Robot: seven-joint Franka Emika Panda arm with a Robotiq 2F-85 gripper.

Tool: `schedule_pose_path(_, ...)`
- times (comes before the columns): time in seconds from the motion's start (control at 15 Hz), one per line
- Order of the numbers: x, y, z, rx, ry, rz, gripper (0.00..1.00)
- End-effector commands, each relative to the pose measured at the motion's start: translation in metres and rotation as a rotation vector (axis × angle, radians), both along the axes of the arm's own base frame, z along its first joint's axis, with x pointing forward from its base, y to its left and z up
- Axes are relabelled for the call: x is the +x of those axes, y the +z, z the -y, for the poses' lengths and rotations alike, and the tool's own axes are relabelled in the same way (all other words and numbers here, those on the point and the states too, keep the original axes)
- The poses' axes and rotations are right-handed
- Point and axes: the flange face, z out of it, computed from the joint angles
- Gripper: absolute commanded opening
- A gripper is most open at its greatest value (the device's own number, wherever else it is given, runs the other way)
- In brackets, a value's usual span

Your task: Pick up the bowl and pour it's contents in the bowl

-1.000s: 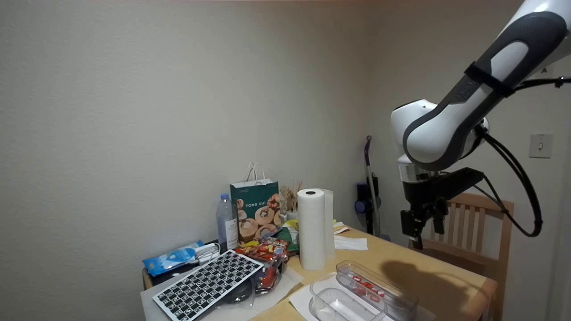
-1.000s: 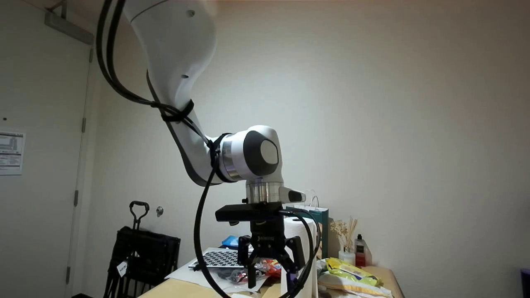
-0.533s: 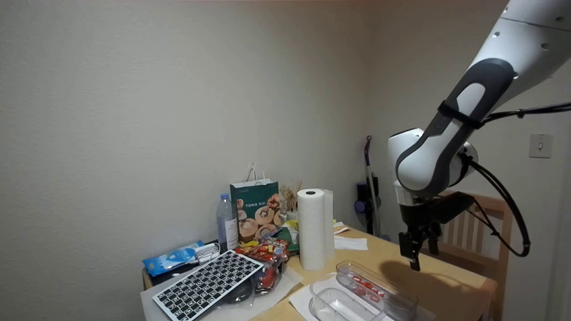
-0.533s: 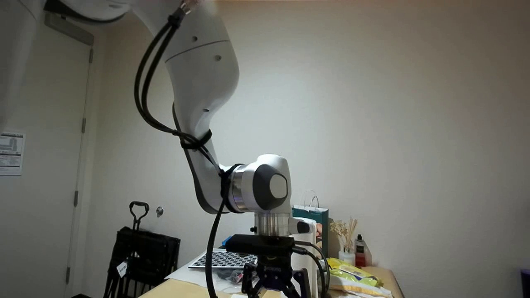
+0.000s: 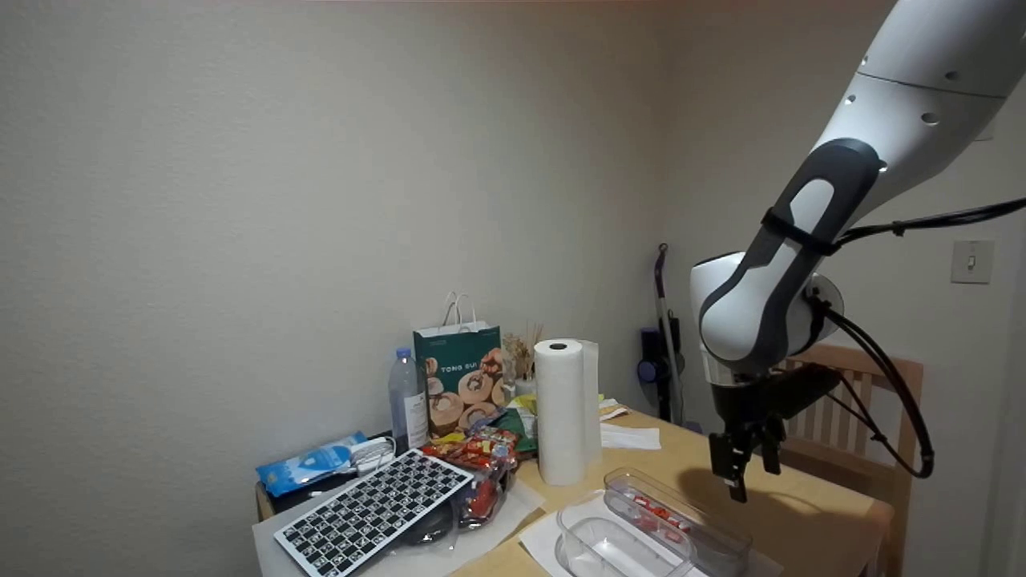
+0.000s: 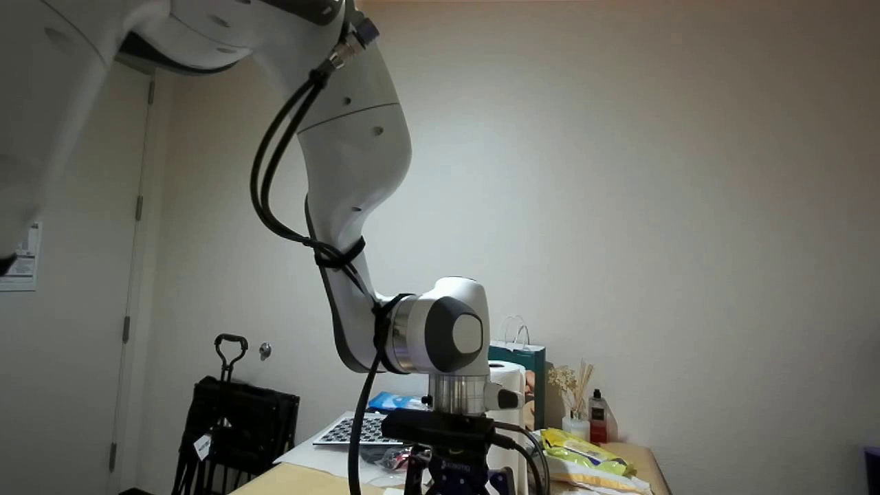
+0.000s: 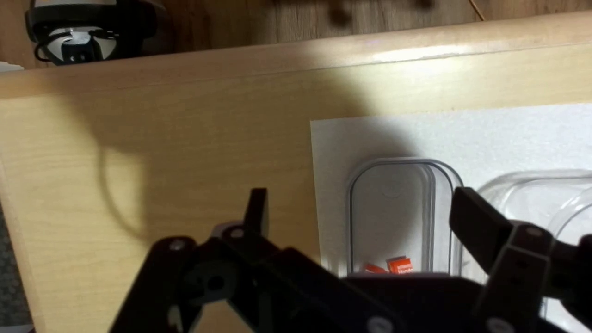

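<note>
A long clear plastic container (image 5: 713, 538) stands on white paper on the table, with several red packets (image 5: 661, 513) inside. The wrist view shows this container (image 7: 393, 199) between the finger lines, its near end and most packets (image 7: 400, 265) hidden by the gripper body. A wider clear container (image 5: 617, 553) stands beside it, partly seen in the wrist view (image 7: 532, 194); no contents show in it. My gripper (image 5: 754, 474) is open and empty above the table, higher than the containers. In the wrist view the fingers (image 7: 360, 206) are wide apart and touch nothing.
A paper towel roll (image 5: 559, 417) stands behind the containers. A checkered board (image 5: 373, 513), snack bags (image 5: 481, 449), a bottle (image 5: 409, 401) and a green paper bag (image 5: 457, 377) are farther along the table. A chair (image 5: 850, 449) stands at the table's side.
My arm and open gripper have come down toward the table, shifting slightly left in one exterior picture and slightly right in another. The containers and packets have not moved.
</note>
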Motion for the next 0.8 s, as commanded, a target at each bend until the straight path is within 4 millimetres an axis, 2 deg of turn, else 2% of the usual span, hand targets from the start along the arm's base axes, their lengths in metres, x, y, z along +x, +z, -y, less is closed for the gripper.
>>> schedule_pose_path(0.0, 0.000, -0.016, 0.005, 0.011, 0.009, -0.010, 1.00)
schedule_pose_path(0.33, 0.014, -0.051, 0.019, 0.006, 0.006, -0.014, 1.00)
schedule_pose_path(0.73, 0.048, -0.070, 0.025, -0.003, 0.025, 0.020, 1.00)
